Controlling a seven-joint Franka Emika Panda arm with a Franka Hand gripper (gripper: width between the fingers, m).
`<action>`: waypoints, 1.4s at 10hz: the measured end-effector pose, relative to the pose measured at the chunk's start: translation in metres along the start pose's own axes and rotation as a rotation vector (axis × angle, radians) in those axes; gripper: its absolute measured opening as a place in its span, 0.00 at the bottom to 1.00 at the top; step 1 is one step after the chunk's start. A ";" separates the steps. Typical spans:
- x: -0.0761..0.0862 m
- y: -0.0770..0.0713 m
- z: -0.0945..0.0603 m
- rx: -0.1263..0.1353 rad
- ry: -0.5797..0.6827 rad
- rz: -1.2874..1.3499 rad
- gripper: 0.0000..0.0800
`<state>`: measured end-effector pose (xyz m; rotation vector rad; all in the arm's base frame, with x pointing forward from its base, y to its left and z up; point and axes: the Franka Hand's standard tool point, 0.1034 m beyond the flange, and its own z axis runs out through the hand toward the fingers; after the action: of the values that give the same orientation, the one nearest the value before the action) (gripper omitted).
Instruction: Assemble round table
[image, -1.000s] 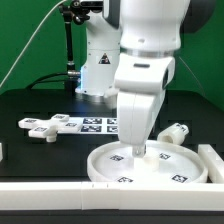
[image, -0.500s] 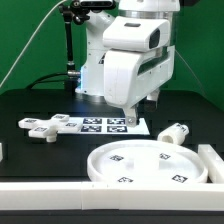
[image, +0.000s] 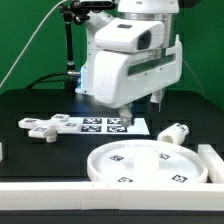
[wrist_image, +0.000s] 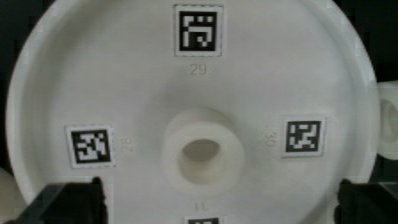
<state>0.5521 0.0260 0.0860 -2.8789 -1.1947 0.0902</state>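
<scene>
**Exterior view.** The gripper (image: 143, 106) hangs high over the table with its jaws released and nothing between them. The round disc (image: 150, 162) lies flat at the front, rim up, tucked into the corner of the white border frame (image: 210, 158). It sits below the jaws and nearer the camera, well apart from them. The cylinder leg (image: 175, 132) lies on its side just beyond the disc's rim, toward the exterior view's right. The cross-shaped base piece (image: 45, 127) rests toward the exterior view's left, beside the marker board (image: 105, 123). The step in hand appears to be the move from the seated disc to the next part, probably the leg. To do it well, the jaws should close squarely across the leg's round body, clear of the disc's rim. The leg should then be turned upright before it is carried over the socket.

**Wrist view.** The disc (wrist_image: 196, 100) fills the picture, its tagged face toward the camera, with the central socket (wrist_image: 201, 152) plainly open. The dark fingertips (wrist_image: 71, 203) stand wide apart at the picture's edge, so the gripper (wrist_image: 210, 205) is spread and empty. The disc lies beneath the jaws, not touching them, and the socket sits roughly on the line between the fingers. That makes it a fair reference for centring the leg later.
</scene>
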 end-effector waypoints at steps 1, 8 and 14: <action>-0.004 -0.008 0.002 0.000 0.001 0.231 0.81; 0.000 -0.023 0.006 0.050 0.002 0.790 0.81; -0.004 -0.066 0.033 0.130 -0.010 1.355 0.81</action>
<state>0.5007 0.0702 0.0563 -2.9230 0.8622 0.1736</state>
